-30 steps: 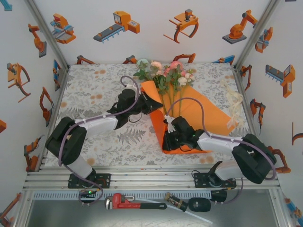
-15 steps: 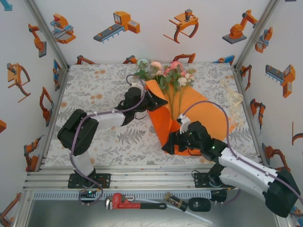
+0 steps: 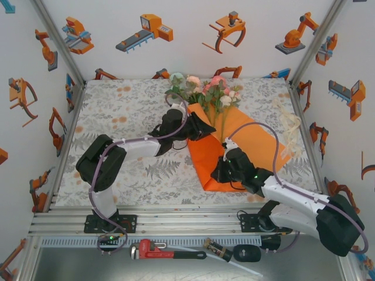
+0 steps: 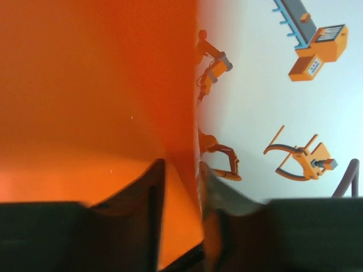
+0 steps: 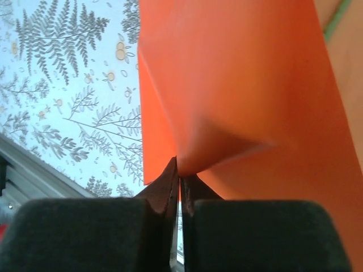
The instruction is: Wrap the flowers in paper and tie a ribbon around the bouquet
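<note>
The orange paper [image 3: 252,149] is partly lifted off the tablecloth [image 3: 117,117]. The flowers [image 3: 214,88] are laid on it, with the blooms at the far end. A fold near the near corner is pinched by the right gripper [image 5: 179,170], its fingers pressed together. The far left edge is seen between the fingers of the left gripper [image 4: 181,170], which are parted a little. The paper is judged thin, light and easily creased, so it is best held at its edges. The ribbon [image 3: 290,126] is seen lying to the right.
</note>
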### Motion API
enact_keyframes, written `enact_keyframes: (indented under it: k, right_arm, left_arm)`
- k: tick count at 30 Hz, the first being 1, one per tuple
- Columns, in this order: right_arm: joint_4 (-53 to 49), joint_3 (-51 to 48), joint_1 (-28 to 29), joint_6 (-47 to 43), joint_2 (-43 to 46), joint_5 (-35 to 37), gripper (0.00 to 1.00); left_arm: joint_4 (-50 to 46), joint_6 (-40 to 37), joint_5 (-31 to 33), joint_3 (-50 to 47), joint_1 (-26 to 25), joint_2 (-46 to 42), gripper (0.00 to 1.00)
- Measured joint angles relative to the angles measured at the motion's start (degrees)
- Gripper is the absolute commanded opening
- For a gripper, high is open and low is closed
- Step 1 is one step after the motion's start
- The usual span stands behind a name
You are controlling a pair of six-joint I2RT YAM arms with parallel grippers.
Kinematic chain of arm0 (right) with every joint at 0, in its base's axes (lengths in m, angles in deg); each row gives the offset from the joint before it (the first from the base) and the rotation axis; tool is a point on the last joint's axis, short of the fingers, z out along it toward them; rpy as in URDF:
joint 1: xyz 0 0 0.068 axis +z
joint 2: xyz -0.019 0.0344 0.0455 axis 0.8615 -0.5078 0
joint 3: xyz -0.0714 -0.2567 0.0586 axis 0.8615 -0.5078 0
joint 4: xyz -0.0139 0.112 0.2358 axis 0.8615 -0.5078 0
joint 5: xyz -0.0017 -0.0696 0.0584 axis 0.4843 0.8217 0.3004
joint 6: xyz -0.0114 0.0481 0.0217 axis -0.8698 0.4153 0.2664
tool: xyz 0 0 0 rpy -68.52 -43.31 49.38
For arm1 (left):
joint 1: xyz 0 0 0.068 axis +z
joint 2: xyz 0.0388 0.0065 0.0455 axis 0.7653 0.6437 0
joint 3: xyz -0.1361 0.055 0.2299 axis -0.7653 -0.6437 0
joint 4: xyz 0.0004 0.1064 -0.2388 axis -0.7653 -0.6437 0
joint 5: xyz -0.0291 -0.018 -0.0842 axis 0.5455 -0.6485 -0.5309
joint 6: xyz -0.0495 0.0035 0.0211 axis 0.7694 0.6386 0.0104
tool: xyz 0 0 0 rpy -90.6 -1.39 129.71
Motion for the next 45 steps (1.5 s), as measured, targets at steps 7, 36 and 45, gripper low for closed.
enact_keyframes:
  k: [7,36,45]
  right_arm:
    - [-0.15,-1.42,-0.31,1.07,0.35,2.4,0.27]
    - [0.74,13.42,-0.5,-8.57,-12.72,-6.69,0.27]
    - [5.77,11.89,-0.5,-8.66,-20.7,-13.57,0.28]
  left_arm:
    - [-12.52,-17.92,8.17,3.02,4.7,-5.68,0.45]
    - [-26.36,-35.47,19.3,14.69,10.86,10.16,0.31]
    - [-25.24,-34.58,17.31,25.66,18.49,17.49,0.29]
